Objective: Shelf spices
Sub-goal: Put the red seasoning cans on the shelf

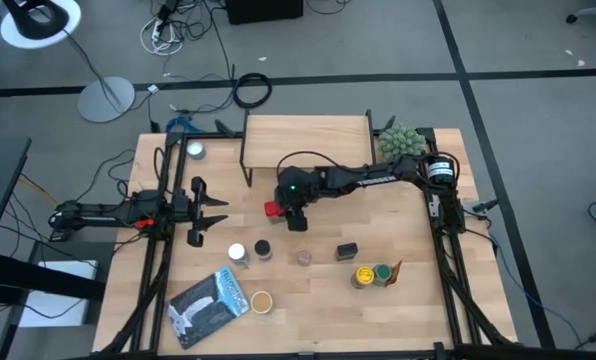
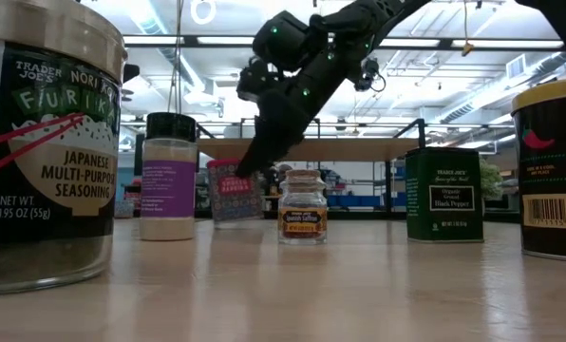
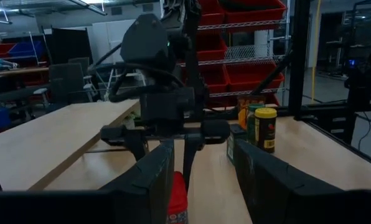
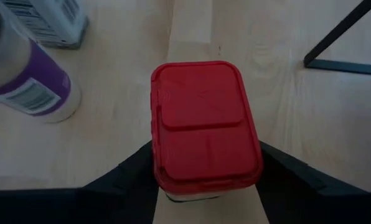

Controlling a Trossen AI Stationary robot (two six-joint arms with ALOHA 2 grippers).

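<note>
Right gripper (image 4: 204,186), frame centre in the high view, fingers clenched on the red-lidded tin (image 4: 204,127) held just above the counter (image 1: 418,320) below the shelf (image 1: 306,140). Left gripper (image 1: 213,212), centre-left, fingers released.

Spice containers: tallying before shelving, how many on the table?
9: silver-lidded jar left of shelf; red tin in jaws of right gripper; white-lidded jar, black-lidded jar, small jar, black tin mid-table; yellow tin beside green tin; tan-lidded jar by pouch.
</note>
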